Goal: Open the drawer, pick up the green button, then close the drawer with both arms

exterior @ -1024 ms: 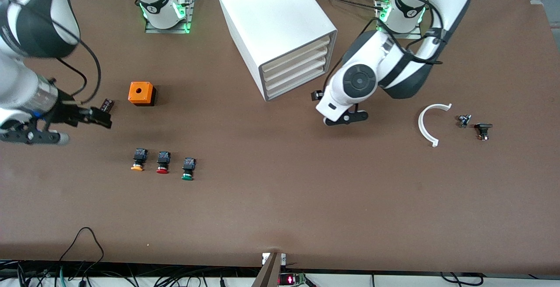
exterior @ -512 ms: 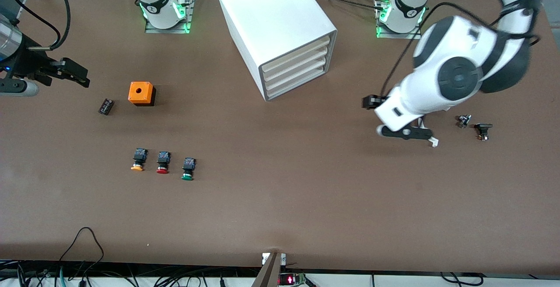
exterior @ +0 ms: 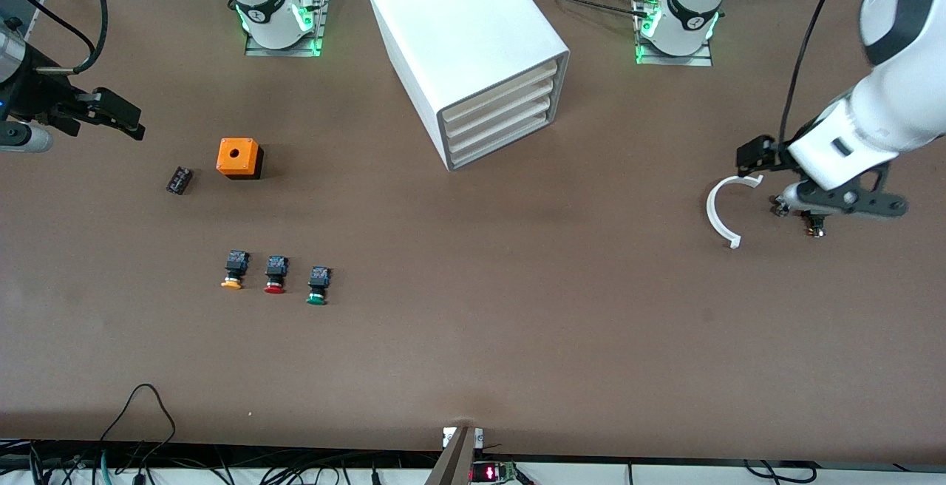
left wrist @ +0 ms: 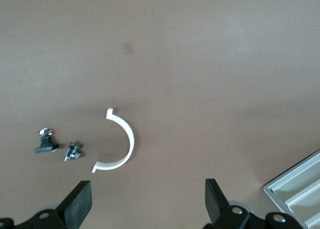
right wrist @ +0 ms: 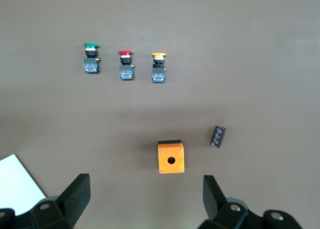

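The white cabinet [exterior: 465, 34] stands at the robots' edge of the table, and all of its pale drawers [exterior: 502, 112] are shut. A corner of the drawer fronts [left wrist: 300, 189] shows in the left wrist view. The green-capped button [exterior: 318, 285] [right wrist: 91, 58] lies on the table, nearer to the front camera than the cabinet, toward the right arm's end. My left gripper [exterior: 842, 204] [left wrist: 148, 201] hangs open and empty over the small parts at the left arm's end. At the right arm's end, my right gripper [exterior: 18, 137] [right wrist: 145, 196] hangs open and empty.
An orange-capped button [exterior: 234, 270] and a red-capped one [exterior: 275, 275] lie beside the green one. An orange box [exterior: 239, 157] and a small black part [exterior: 179, 180] lie toward the right arm's end. A white half ring [exterior: 720, 208] and small parts [left wrist: 46, 143] lie at the left arm's end.
The left arm has swung from in front of the cabinet out to its own end of the table. The right arm has drawn back toward the table's end. Both grippers stayed open.
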Controlling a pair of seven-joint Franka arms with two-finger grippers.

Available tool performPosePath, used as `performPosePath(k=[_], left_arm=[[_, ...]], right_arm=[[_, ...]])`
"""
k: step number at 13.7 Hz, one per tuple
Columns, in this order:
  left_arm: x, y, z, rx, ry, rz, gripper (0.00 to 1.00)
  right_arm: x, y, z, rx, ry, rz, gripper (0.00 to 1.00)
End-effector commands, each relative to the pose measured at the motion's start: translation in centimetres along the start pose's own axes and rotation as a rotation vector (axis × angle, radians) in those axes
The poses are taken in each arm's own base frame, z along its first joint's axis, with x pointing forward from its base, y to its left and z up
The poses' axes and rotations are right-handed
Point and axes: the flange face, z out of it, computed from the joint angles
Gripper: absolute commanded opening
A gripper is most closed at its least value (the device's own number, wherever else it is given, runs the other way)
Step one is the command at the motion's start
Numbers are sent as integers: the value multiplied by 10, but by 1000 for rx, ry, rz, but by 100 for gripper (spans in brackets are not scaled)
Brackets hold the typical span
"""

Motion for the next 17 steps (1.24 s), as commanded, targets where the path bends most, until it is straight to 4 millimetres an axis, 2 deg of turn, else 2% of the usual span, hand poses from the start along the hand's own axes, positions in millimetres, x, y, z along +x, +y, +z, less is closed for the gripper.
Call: performPosePath(k=[1,3,6,11,17], left_arm=[[-38,6,-6,9,26,-26,100],[-36,-9,-8,8,91,-49,100],[-41,-13,-11,7,33,-66,100],[-46,-6,-18,10,-7,-50,100],[-46,-1,-18,11,-5,-43,100]], right_arm=[[2,-4,-6,11,-14,1,100],[2,-5,-13,16,0,8,100],[2,-4,-14,16,1,16,100],[7,-5,-23,20,24,9,100],[7,-5,-24,22,25,10,100]])
